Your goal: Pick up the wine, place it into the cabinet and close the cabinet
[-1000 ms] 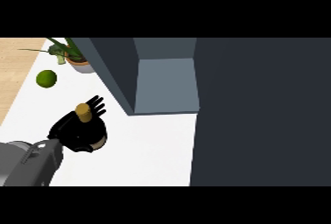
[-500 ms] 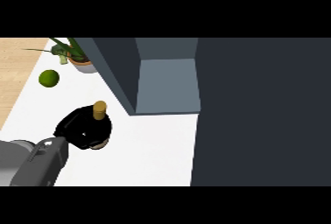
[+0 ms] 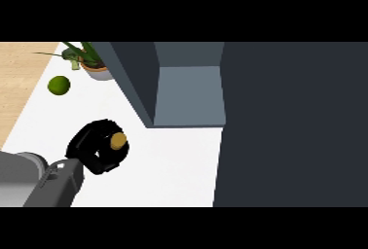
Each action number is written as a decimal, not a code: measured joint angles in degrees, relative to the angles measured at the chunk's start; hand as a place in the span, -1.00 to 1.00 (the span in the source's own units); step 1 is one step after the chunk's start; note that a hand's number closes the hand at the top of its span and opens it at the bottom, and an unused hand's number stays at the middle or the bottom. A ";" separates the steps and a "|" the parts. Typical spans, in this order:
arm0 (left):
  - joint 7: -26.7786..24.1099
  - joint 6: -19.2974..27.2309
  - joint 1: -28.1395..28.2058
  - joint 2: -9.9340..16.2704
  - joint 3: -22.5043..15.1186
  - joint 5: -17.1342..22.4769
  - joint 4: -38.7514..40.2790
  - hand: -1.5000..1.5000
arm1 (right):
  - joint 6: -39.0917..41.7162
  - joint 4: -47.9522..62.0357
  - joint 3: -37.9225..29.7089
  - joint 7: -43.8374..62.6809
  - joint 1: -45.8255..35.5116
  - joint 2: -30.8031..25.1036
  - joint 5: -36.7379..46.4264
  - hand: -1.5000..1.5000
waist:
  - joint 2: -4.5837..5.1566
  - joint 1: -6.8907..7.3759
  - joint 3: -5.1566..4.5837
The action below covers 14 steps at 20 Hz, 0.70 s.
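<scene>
Fingers of the left hand (image 3: 92, 146) curl around the wine (image 3: 118, 141), forearm angled from lower left.

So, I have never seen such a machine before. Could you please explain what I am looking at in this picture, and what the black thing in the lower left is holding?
You see a kitchen counter from above, as from a humanoid robot's head looking steeply down. The grey tube coming in from the lower left is its left forearm, ending in the black left hand. Its fingers curl round a dark wine bottle, of which only the tan cork top shows. The right hand is not in view.

On the white countertop lie a round green fruit and a potted green plant at the far left. The grey open cabinet, just beyond the hand, shows its pale inside. The large dark panel at the right is probably its door.
</scene>
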 measured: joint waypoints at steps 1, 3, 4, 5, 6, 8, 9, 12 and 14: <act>-1.33 1.96 1.34 -0.57 1.16 0.98 -1.06 1.00 | -0.21 0.13 0.13 -0.18 0.19 0.21 0.07 -1.00 | -0.18 0.33 0.03; -4.40 6.70 3.81 -2.15 4.17 3.35 -2.86 1.00 | -0.44 0.42 0.01 -0.62 0.32 0.43 0.21 -1.00 | -0.46 1.00 0.08; -6.10 8.63 5.14 -3.07 5.40 4.36 -3.90 1.00 | -0.58 0.42 0.02 -0.58 0.32 0.49 0.23 -1.00 | -0.58 1.13 0.09; -7.81 10.27 6.60 -3.95 6.26 5.11 -5.35 1.00 | -0.42 0.39 -0.06 -0.71 0.62 0.28 0.23 -1.00 | -0.67 1.23 0.10; -9.20 11.45 8.20 -5.03 6.70 5.75 -7.17 1.00 | -0.59 0.37 0.01 -0.86 0.84 0.43 0.24 -1.00 | -0.71 1.31 0.14; -10.31 13.54 10.81 -7.22 6.34 7.04 -11.45 1.00 | -0.45 0.30 -0.05 -1.03 0.99 0.32 0.23 -1.00 | -0.65 1.32 0.15; -10.51 14.24 12.13 -8.23 5.64 7.46 -13.44 1.00 | -0.48 0.21 -0.47 -0.36 0.44 0.19 0.17 -1.00 | -0.55 1.29 0.12; -9.78 16.20 16.85 -10.18 2.20 9.11 -21.09 1.00 | -0.39 0.12 -0.76 0.42 -0.04 0.10 0.06 -1.00 | -0.41 1.23 0.07; -7.68 18.19 18.59 -10.89 -0.44 10.74 -25.82 1.00 | -0.62 -0.02 0.00 0.99 -0.02 0.15 0.08 -1.00 | -0.40 0.97 0.04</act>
